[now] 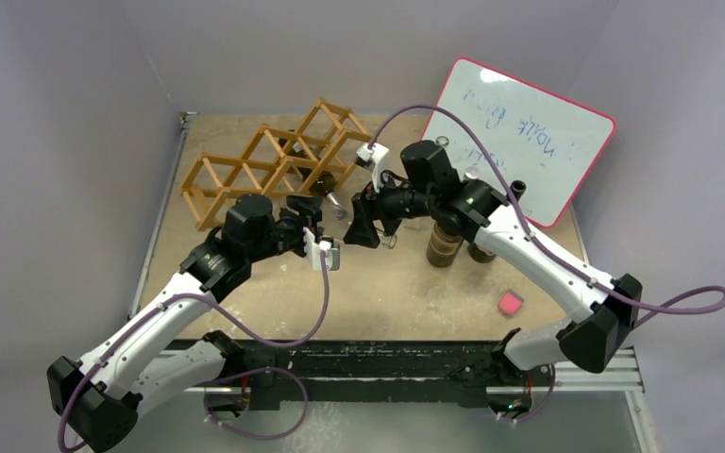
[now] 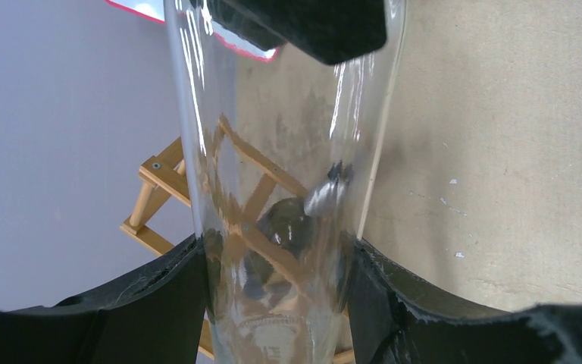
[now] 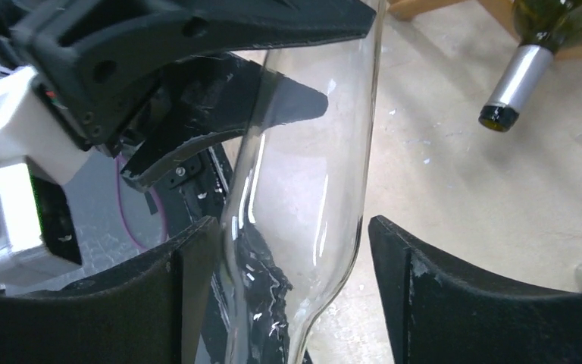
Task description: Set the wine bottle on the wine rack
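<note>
Your left fingers (image 2: pixel 159 296) are clamped on the clear wine bottle (image 2: pixel 288 152) hanging just in front of the wine rack (image 1: pixel 274 160) while the right fingers (image 3: pixel 424 280) sit slack around it, so I'd close them before lining it up with a free cell and sliding in slow.

We see a tan, scuffed board surface (image 1: pixel 387 293) between grey walls. On its far left the wine rack (image 1: pixel 245 170) rests, a light wooden lattice set at an angle. A red-edged whiteboard (image 1: pixel 529 142) with writing on it stands at the far right corner. Two dark bottles (image 1: pixel 444 247) stand upright right of centre, just beside each other, and a small pink block (image 1: pixel 508 303) lies near the right front
</note>
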Available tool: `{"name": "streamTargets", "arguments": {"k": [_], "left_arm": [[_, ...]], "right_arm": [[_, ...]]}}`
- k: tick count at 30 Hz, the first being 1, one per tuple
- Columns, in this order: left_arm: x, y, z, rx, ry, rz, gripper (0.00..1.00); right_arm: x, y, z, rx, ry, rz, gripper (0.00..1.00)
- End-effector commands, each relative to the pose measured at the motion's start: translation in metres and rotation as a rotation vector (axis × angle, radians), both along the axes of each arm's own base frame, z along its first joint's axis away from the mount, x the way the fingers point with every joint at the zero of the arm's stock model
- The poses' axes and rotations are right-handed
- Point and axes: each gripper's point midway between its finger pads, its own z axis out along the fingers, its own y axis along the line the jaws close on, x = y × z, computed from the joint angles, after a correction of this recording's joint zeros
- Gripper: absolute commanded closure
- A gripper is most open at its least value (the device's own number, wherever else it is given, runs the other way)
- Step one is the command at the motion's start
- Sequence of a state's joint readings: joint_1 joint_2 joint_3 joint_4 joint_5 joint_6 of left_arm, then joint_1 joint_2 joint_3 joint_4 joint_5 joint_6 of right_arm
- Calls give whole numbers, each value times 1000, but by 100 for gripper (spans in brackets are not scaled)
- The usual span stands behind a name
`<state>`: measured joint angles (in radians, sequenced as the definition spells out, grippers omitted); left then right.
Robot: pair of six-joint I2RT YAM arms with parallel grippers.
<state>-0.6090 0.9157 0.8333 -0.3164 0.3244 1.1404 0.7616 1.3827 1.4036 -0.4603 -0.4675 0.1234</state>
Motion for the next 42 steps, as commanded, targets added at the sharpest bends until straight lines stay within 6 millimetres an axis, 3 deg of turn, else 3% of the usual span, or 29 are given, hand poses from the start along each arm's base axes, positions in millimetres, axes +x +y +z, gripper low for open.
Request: {"name": "streamTargets", "arguments": {"k": [1,4,9,12,17,18,20,27,31,35,42], "left_arm": [[5,-3,53,-81,-160,-13,100],[6,-2,53,-77,-163,-5,100],[10,4,56,-67,-171,37,100],[10,5,55,-73,-163,42,93],[9,7,52,-85,-144,61,60],[9,8,50,-85,-138,63,43],[7,9,47,-78,-126,63,33],[3,11,41,-87,-94,70,24],[1,13,48,-125,-93,88,19],[-5,18,82,-261,-123,120,18],[-18,44,161,-614,-198,228,13]], "right_arm": [[-5,7,2,27,14,31,30],[-5,8,-1,23,28,34,45],[3,9,3,29,16,-5,84],[9,8,9,44,-4,-50,100],[18,1,26,77,-59,-127,100],[20,-1,29,82,-72,-144,100],[23,-6,37,92,-100,-178,100],[26,-19,56,133,-149,-254,100],[27,-24,57,130,-160,-280,100],[30,-31,49,105,-164,-315,100],[20,-29,26,76,-133,-259,100]]}}
